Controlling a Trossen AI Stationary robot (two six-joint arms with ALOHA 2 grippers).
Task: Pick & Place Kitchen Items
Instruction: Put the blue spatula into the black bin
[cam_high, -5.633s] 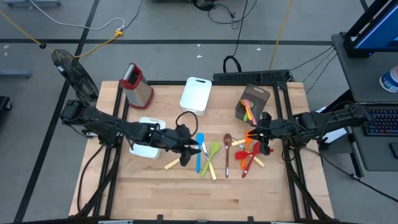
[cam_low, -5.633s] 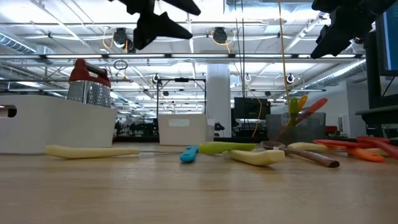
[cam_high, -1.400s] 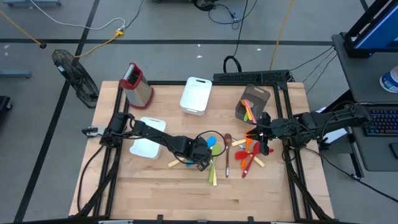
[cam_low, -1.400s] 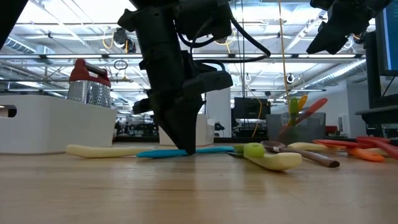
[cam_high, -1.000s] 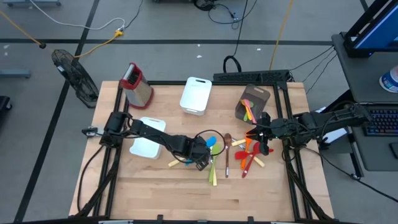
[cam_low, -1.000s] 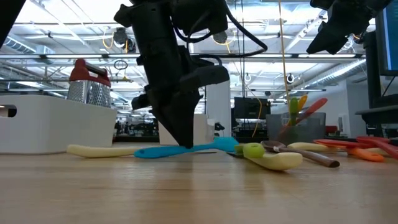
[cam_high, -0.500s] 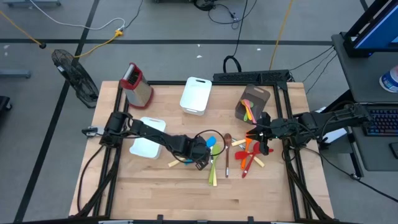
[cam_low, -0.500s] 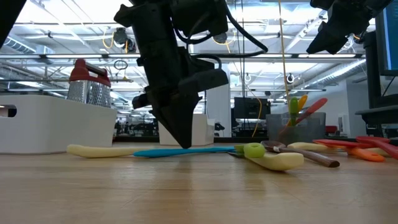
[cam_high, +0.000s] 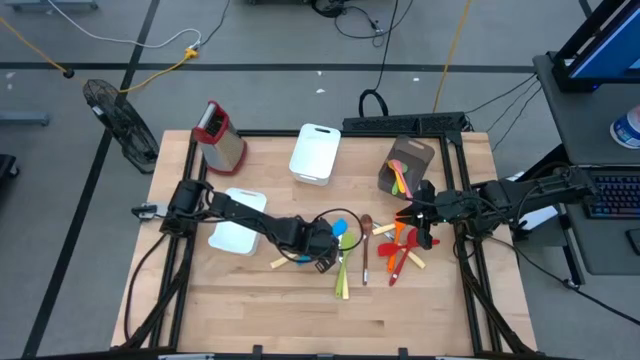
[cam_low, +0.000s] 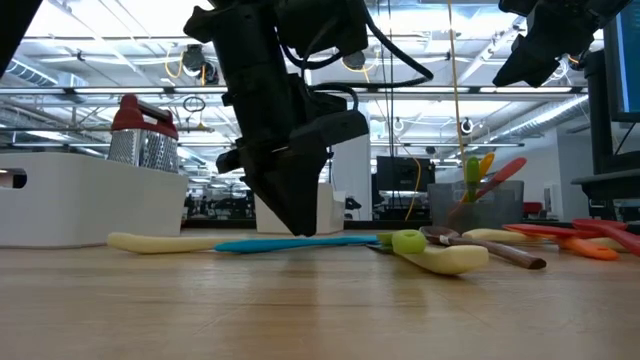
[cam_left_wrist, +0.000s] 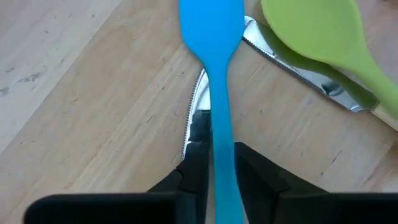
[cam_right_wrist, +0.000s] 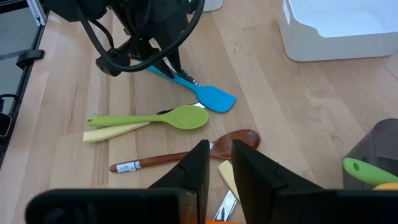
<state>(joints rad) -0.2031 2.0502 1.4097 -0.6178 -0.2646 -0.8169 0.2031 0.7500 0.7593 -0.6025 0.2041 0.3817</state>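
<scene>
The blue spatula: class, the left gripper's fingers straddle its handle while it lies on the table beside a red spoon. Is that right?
One detail is wrong: the spoon beside the blue spatula is green, not red, as the left wrist view shows. The left gripper does straddle the handle on the table.

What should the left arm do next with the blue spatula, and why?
Probably grip the handle firmly, then lift a little. The left gripper is down on the spatula, which lies flat on the table across a knife; a small lift checks the knife stays. The right gripper waits over the red utensils.
</scene>
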